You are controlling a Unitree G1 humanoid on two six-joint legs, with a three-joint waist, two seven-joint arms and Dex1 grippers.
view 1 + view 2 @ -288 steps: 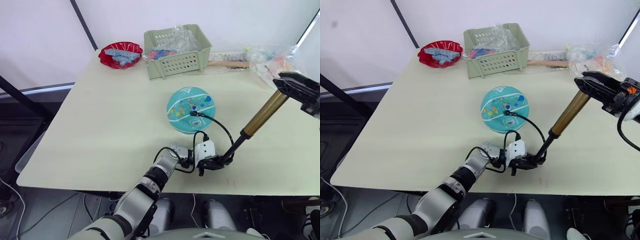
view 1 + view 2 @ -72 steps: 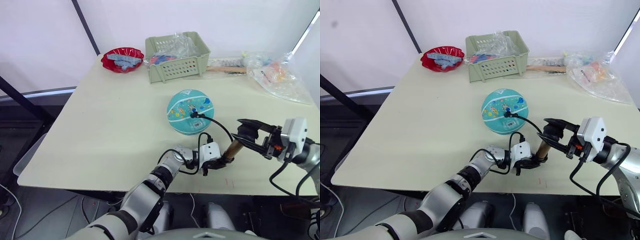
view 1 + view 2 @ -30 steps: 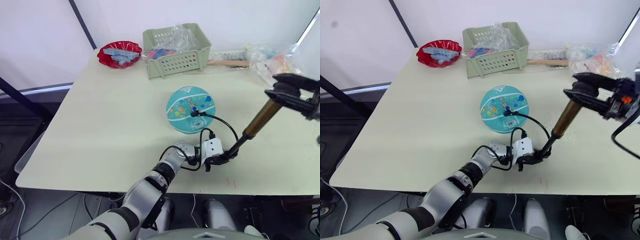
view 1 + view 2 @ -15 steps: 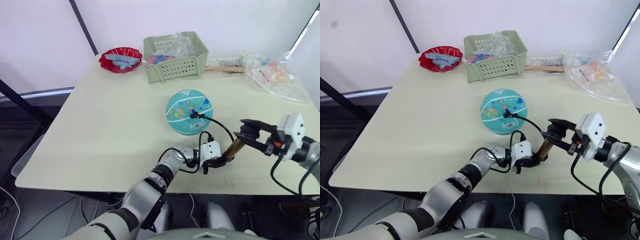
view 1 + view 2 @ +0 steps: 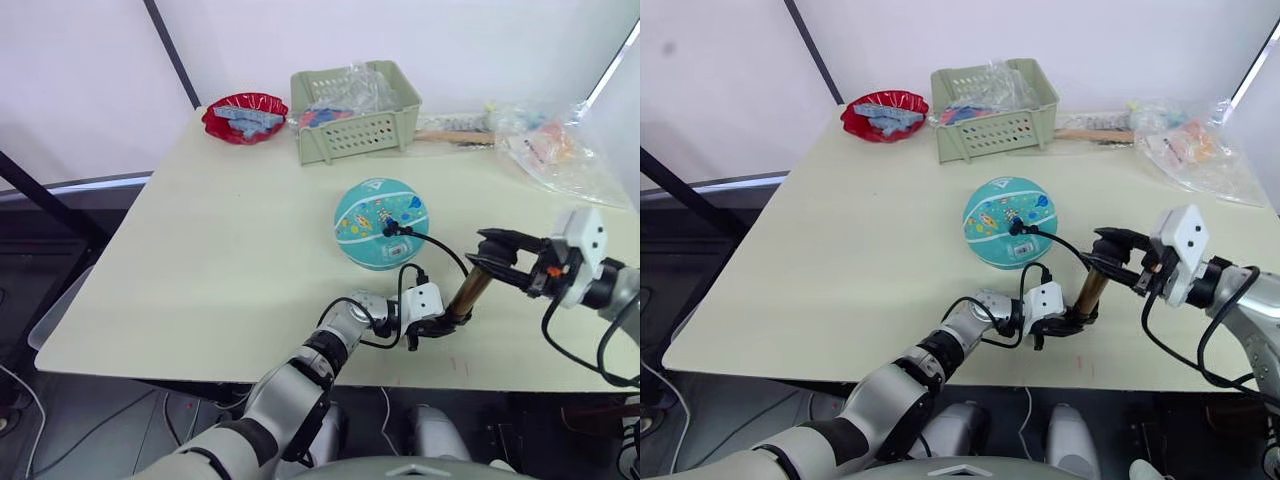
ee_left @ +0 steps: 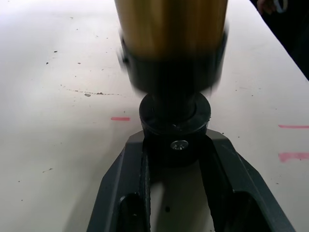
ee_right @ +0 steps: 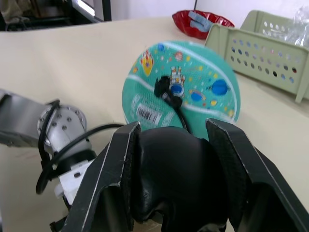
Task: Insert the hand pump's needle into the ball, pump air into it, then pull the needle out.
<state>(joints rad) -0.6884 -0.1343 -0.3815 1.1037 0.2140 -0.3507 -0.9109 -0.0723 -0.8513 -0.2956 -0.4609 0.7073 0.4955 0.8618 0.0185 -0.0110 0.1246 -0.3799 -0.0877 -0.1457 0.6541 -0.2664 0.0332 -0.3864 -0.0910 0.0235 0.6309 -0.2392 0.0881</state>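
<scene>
The left arm reaches low and forward across the near edge of the bench (image 5: 200,250), its forearm lying almost flat. The left gripper (image 5: 432,325) pinches the black foot of the hand pump (image 5: 468,296); in the left wrist view its two fingers (image 6: 130,179) press against either side of the round black base, with the gold barrel rising just above them. The right arm comes in from the right side, bent at the elbow, and the right gripper (image 5: 1118,258) is closed around the pump's black handle at the top of the barrel. In the right wrist view its fingers (image 7: 118,169) sit tight on both sides of the rounded black handle.

The pump stands tilted on the bench near the front edge, foot toward the left gripper and handle leaning up and to the right. Little of the gold-bronze barrel shows between foot and handle. A thin black hose (image 5: 440,255) loops from the pump's foot up and over to the ball (image 5: 381,222), which rests on the bench just beyond the left gripper and a little to its left. The black fitting of the needle (image 7: 169,89) sits against the ball's upper face, near a small barcode label; the metal tip itself cannot be seen.

The ball is teal with white stripes and small coloured cartoon prints, and looks round and full. Farther back stand a green basket (image 5: 355,125) and a red bowl (image 5: 243,115), well apart from the ball.
</scene>
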